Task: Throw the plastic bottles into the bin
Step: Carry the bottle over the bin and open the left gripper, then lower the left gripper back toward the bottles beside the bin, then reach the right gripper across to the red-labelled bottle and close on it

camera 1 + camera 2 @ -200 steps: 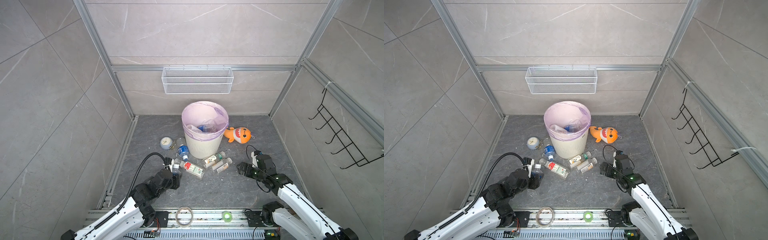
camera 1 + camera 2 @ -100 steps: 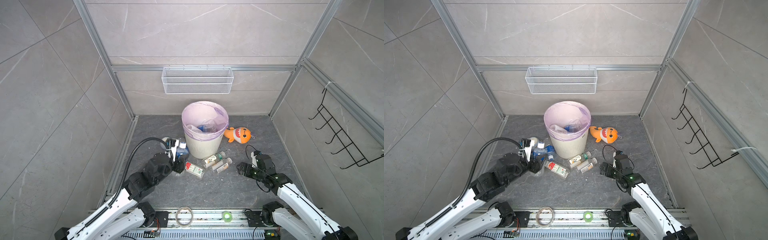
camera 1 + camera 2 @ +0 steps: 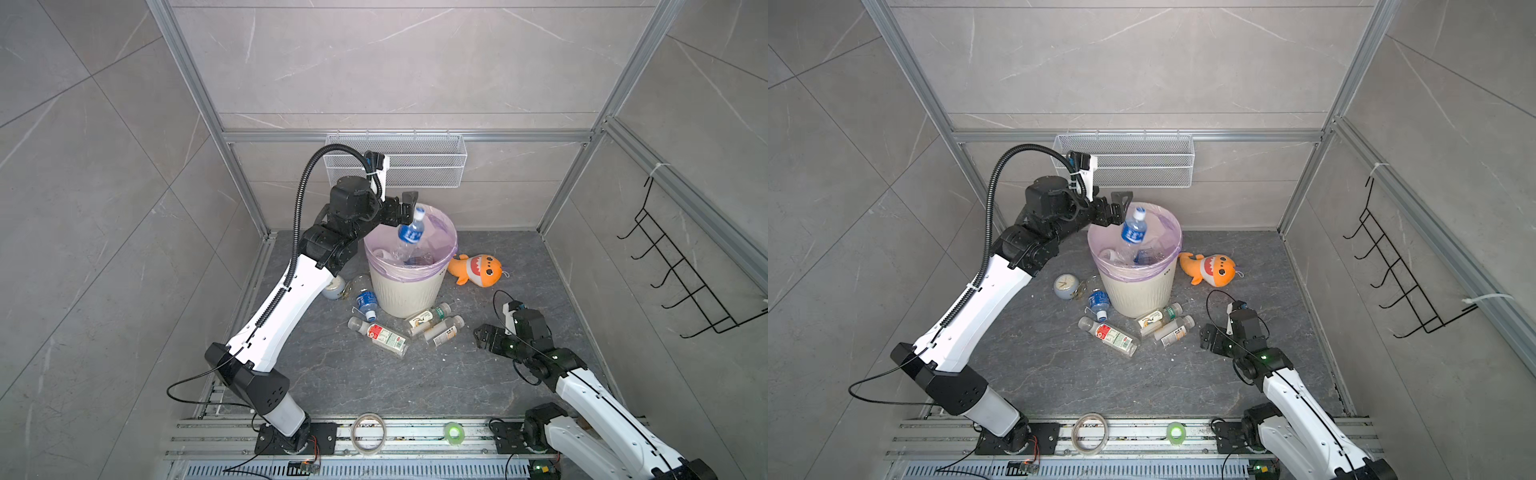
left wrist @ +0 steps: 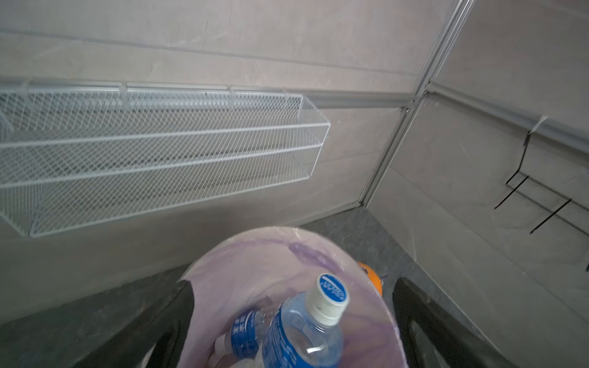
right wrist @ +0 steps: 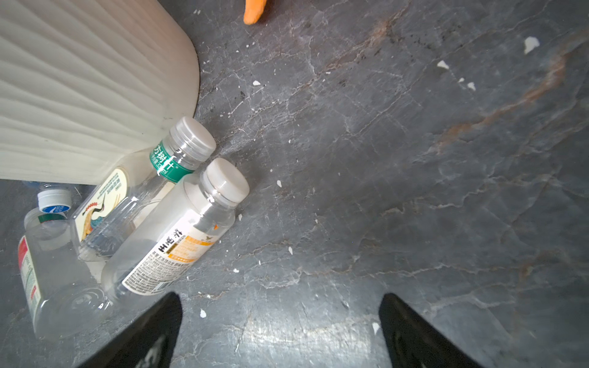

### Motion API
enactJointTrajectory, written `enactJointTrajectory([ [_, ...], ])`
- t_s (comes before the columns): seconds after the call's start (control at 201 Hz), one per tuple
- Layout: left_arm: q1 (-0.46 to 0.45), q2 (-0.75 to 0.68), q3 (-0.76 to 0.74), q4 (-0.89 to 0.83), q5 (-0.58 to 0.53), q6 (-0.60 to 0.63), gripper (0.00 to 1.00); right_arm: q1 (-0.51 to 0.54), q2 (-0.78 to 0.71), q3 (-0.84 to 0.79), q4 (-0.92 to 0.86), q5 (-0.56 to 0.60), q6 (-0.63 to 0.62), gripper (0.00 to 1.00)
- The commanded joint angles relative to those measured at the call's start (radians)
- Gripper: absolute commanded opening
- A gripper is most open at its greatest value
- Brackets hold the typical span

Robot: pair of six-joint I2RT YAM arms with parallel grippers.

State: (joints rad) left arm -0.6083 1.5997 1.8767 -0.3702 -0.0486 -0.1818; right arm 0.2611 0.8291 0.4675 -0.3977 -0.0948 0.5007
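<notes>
1. We find the left end effector spread wide above the bin; its fingers are cut off by the wrist view's edge and touch nothing
2. The tilted blue-label bottle sits cap-up in the bin's mouth, between those fingers yet clear of both; its base merges with the clear clutter below, so we cannot tell whether it rests on the contents
3. Inside the bin we make out a second blue-label bottle; the rest is crumpled clear plastic that we cannot count
4. The right end effector is likewise spread and holds nothing, low over the floor near the beige-label bottle; only its fingertips show in the wrist view
5. Four bottles lie on the floor at the bin's foot: the beige-label bottle touches the crane-label bottle, which lies against the bin wall; the red-label bottle lies just beside them; the capped blue bottle shows little but its cap in the right wrist view
6. We note the clock largely hidden behind the left arm in a top view, and the plush shark beside the bin, only an orange tip of it entering the right wrist view
</notes>
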Motion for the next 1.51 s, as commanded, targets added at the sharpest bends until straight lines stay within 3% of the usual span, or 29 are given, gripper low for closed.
enactJointTrajectory([
  [0.0, -0.006, -0.117, -0.059, 0.058, 0.022, -0.005, 1.00, -0.003, -0.010, -0.003, 0.016, -0.004, -0.017, 0.98],
  [1.09, -0.002, -0.659, -0.801, 0.134, -0.051, -0.078, 1.00, 0.023, -0.064, -0.021, 0.041, -0.029, -0.045, 0.97],
  [1.349, -0.002, -0.730, -0.992, 0.148, -0.073, -0.113, 1.00, 0.091, -0.090, -0.024, 0.043, 0.018, -0.052, 0.97],
  [1.503, -0.001, -0.752, -1.083, 0.151, -0.082, -0.128, 1.00, 0.206, -0.104, -0.018, 0.053, 0.096, -0.066, 0.97],
])
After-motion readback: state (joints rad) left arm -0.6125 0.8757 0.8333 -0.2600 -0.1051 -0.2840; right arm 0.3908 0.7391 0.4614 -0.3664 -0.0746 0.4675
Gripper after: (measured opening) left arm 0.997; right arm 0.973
